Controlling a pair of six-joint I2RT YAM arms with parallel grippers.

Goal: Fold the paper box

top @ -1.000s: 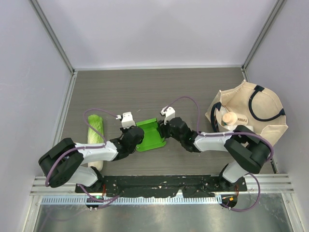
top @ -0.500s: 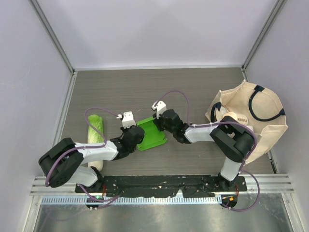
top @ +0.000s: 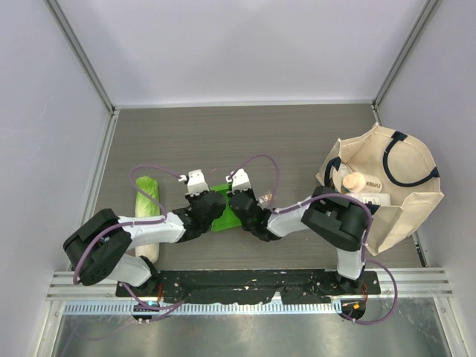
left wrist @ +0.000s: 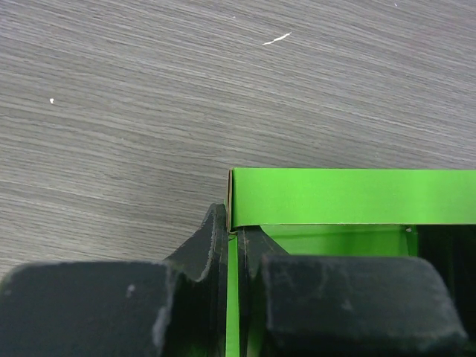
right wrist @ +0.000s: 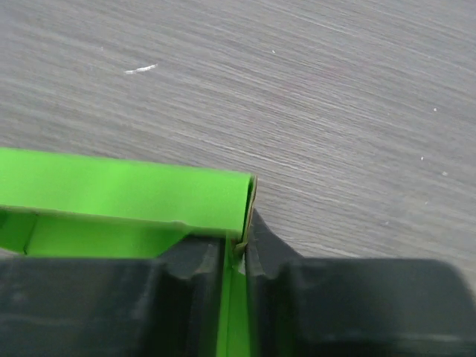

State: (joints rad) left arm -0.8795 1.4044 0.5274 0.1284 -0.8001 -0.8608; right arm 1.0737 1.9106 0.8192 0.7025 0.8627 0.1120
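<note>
Paper box (top: 222, 218) sits near-centre on the table (top: 223, 141), mostly hidden under both wrists in the top view, with only a green sliver showing. Left gripper (left wrist: 233, 249) is pinched on the upright left wall of the box, right gripper (right wrist: 236, 251) slightly open around the right wall. Box interior is cut off in both wrist views. Napa cabbage (top: 147, 201) lies to the left, partly under the arm. Tote bag (top: 387, 186) is on the right, contents unclear.

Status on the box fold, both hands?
Left hand shut on left wall of bright green cardboard paper box. Right hand slightly open around right wall. Pale-green cabbage, beige tote bag apart.
</note>
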